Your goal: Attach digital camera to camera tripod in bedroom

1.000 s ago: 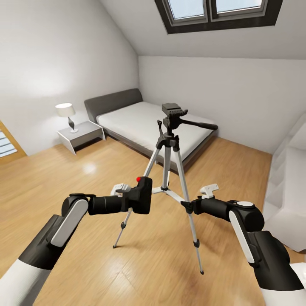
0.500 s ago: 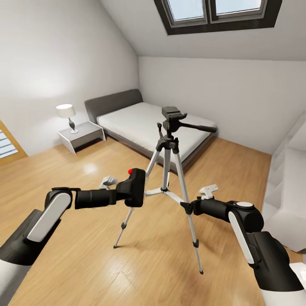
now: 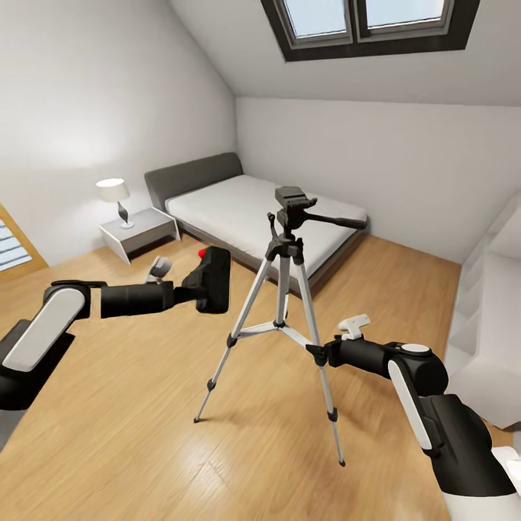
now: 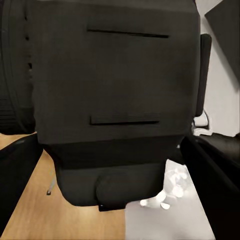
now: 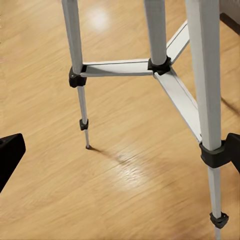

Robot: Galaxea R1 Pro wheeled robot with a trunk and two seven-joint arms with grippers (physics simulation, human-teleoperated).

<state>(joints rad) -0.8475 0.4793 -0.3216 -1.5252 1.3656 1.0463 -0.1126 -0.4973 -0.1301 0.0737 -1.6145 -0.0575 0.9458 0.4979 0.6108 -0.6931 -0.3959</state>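
Holding the digital camera (image 3: pixel 210 278) between them, the left jaws (image 3: pixel 189 284) are closed on its black body, whose red button sits on the upper side; in the left wrist view the camera (image 4: pixel 115 95) sits right against the lens with a dark finger (image 4: pixel 212 175) at its flank. The camera tripod (image 3: pixel 286 311) stands on the light wood floor (image 3: pixel 130 434) beyond and to the inner side of those jaws, well apart from the camera, its black head and long pan handle higher than the camera. The right jaws (image 3: pixel 318 353) sit just beside one silver leg at a black joint; how far they are open cannot be told from the head view, and in the right wrist view the leg (image 5: pixel 207 95) runs close by one dark finger tip (image 5: pixel 232 150) while the other tip (image 5: pixel 10 155) is far off across the frame, so they look spread wide with nothing held. Behind the tripod lie the low grey bed (image 3: pixel 239 210), the white nightstand (image 3: pixel 137 231) with its lamp (image 3: pixel 114 195), and the skylight (image 3: pixel 369 22) in the sloped ceiling.
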